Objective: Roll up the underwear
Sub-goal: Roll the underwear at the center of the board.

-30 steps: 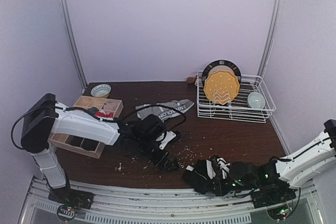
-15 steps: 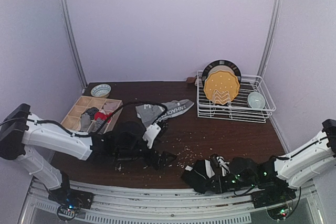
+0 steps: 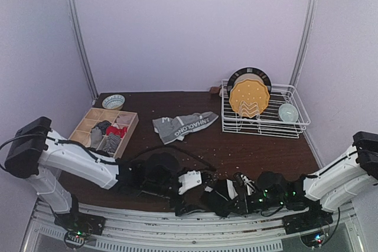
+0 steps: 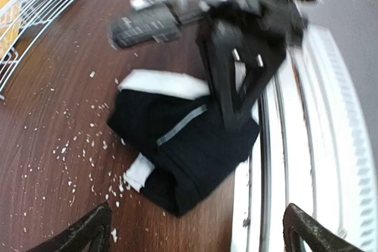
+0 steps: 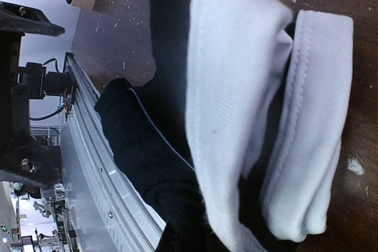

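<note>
Low along the near edge of the table (image 3: 266, 153), my two arms meet over a pair of black briefs (image 4: 177, 151). The briefs lie folded into a thick bundle at the very front of the table, just beside the metal rail (image 4: 307, 146), with a white waistband showing along the top and at one lower corner.

The right gripper (image 4: 236, 113) is pinched tight on the bundle's upper edge. From its own wrist camera the black cloth and white band fill much of the view, and the fingers themselves are hidden.

The left gripper (image 4: 198, 234) hovers close to the left of the bundle with its fingers (image 4: 88, 233) spread as wide as they go, holding nothing and touching no cloth.

Farther back, near the middle of the table, a pair of grey briefs (image 3: 184, 125) with a white-lettered waistband lies flat and loose, well apart from both arms.

A wooden divider box (image 3: 90, 116) at the left holds small cloth items in some compartments. A wire dish rack (image 3: 264, 127) at the right carries a yellow plate (image 3: 249, 100) on edge. Pale crumbs (image 3: 207, 157) dot the dark wood.
</note>
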You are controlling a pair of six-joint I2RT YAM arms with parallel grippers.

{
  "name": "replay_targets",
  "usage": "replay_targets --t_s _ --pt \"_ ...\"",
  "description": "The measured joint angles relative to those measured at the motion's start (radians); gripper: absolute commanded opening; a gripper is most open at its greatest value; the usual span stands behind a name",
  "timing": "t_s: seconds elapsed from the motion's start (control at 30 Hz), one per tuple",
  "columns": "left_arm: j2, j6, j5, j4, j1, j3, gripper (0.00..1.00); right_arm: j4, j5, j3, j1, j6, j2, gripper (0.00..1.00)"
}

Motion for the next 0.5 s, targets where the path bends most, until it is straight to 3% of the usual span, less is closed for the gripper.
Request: replay_targets --t_s 0.2,0.5 --pt "0.04 0.334 0.024 0.056 -0.004 -0.065 0.91 -0.002 -0.046 0.0 -0.026 -0.001 0.0 0.0" --pt "0.172 0.604 -0.072 0.184 -0.068 -0.027 0.78 -0.006 -0.105 0.002 -0.062 -0.005 0.006 0.0"
